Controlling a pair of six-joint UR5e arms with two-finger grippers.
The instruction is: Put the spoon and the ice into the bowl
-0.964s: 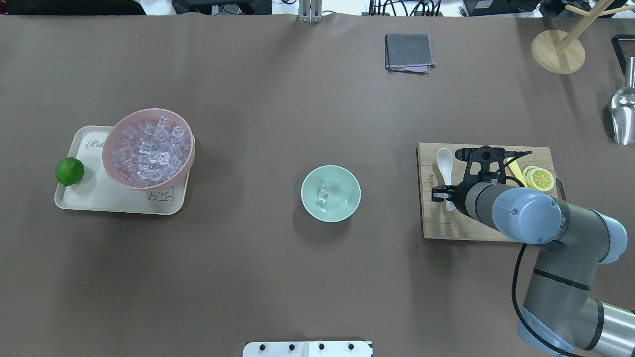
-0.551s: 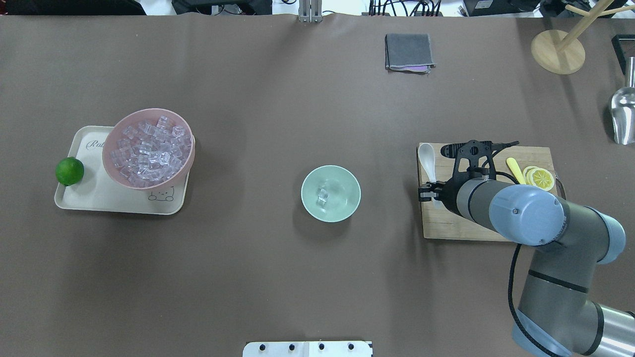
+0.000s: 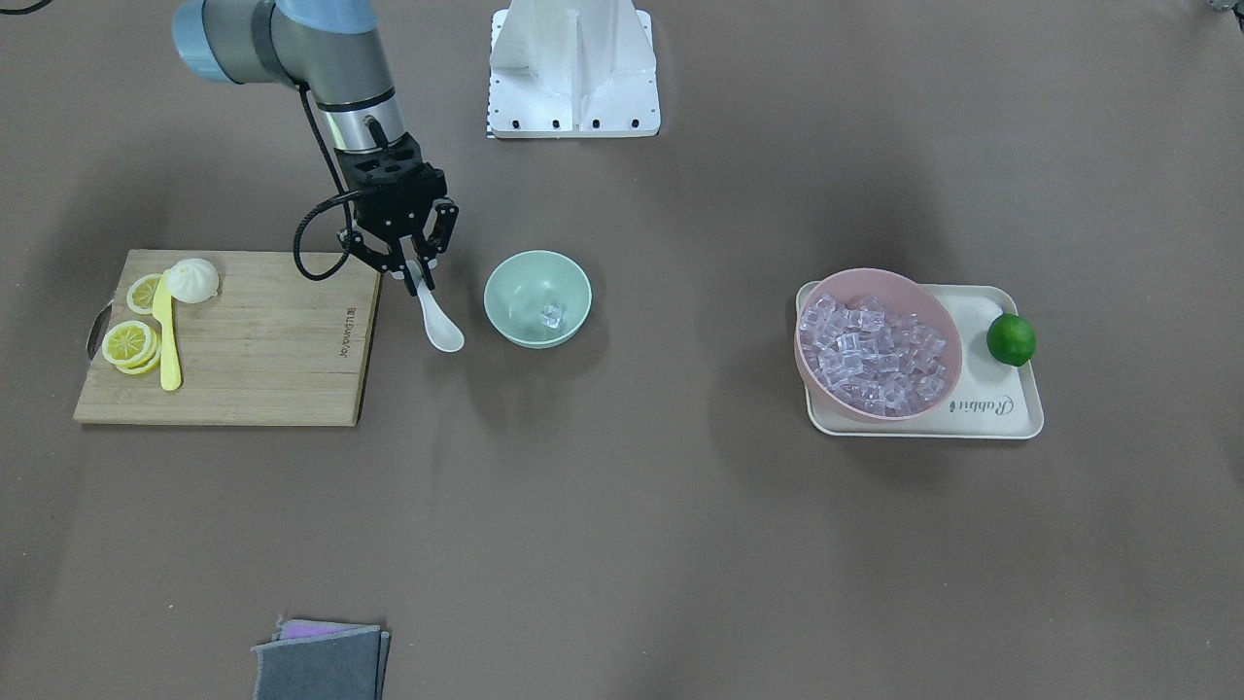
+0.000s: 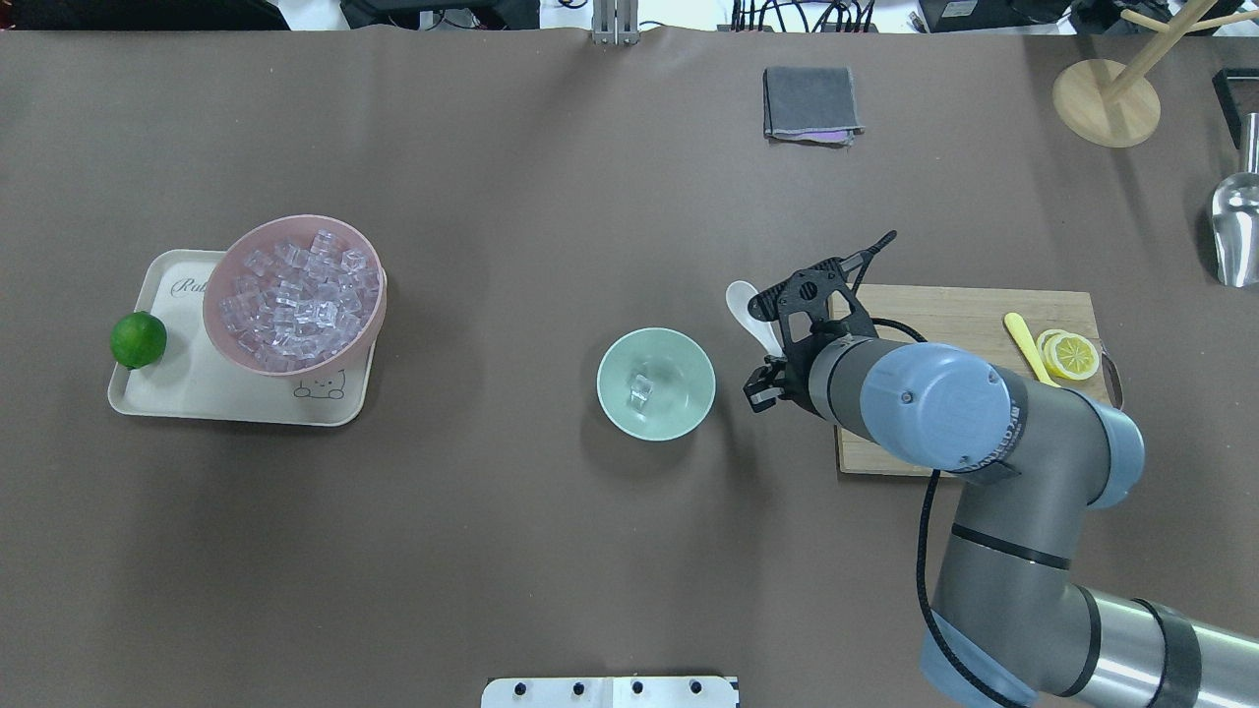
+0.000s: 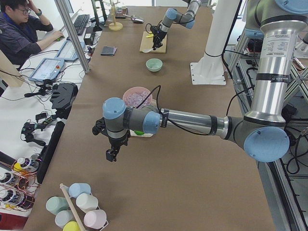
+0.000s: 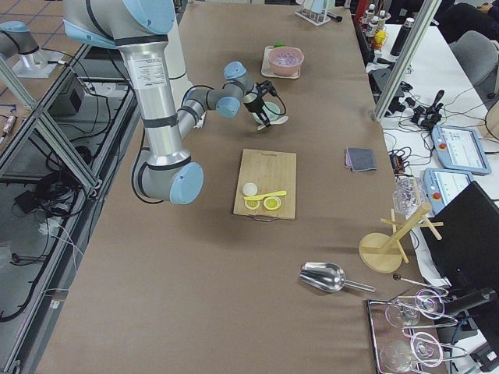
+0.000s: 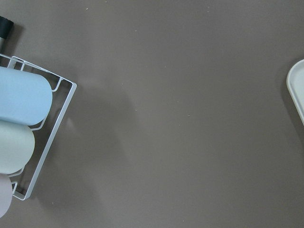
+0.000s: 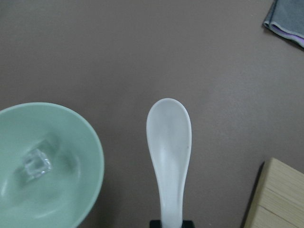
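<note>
My right gripper (image 3: 413, 272) is shut on the handle of the white spoon (image 3: 443, 332) and holds it above the table. The spoon hangs between the wooden cutting board (image 3: 262, 360) and the mint-green bowl (image 3: 505, 282), its scoop pointing away from me. In the overhead view the spoon (image 4: 744, 303) is just right of the bowl (image 4: 679, 408). One clear ice cube (image 4: 640, 389) lies in the bowl. The right wrist view shows the spoon (image 8: 168, 142) beside the bowl (image 8: 80, 142). My left gripper (image 5: 113, 154) shows only in the left side view, high above the table, so I cannot tell its state.
A pink bowl (image 4: 379, 315) full of ice cubes stands on a cream tray (image 4: 197, 393) with a lime (image 4: 138, 339). The board carries a yellow knife (image 4: 1023, 339), lemon slices (image 4: 1070, 354) and a white bun (image 3: 192, 280). A grey cloth (image 4: 810, 103) lies far back.
My right gripper has lifted the spoon off the cutting board and carried it left, to the table space beside the mint-green bowl.
</note>
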